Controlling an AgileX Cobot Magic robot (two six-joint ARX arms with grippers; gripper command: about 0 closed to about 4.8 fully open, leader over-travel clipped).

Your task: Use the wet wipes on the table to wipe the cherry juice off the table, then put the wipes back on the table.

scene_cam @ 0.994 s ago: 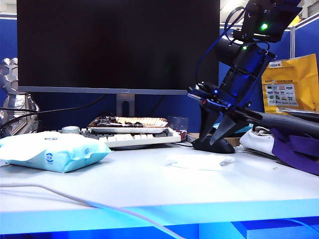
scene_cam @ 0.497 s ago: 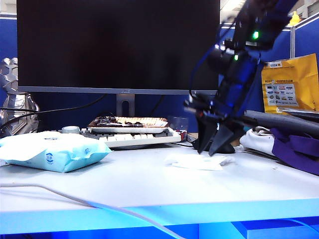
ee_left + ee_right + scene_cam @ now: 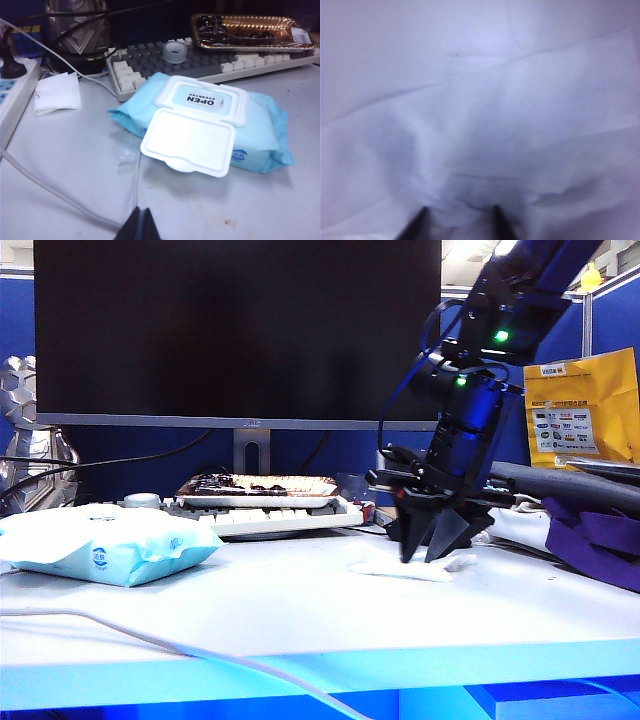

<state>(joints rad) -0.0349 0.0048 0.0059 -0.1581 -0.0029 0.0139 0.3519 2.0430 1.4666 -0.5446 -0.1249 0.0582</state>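
Here the right gripper (image 3: 428,558) stands tips-down on the wet wipes (image 3: 405,564), which lie on the table (image 3: 300,610) at about four o'clock from the keyboard (image 3: 270,517). Its jaws are partly spread, tips pressing into the sheet with a small ridge bunched between them (image 3: 457,210). The sheet looks limp, light and damp, so a pinch at a raised fold should lift it. The left gripper (image 3: 140,227), parked before the wipes pack (image 3: 200,125), has its jaws pressed together.

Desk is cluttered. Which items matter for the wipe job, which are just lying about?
Job: wet wipes, table, right gripper with fingertips down on the wipes, left gripper idle.
Lying about: wipes pack, keyboard, monitor, food tray.
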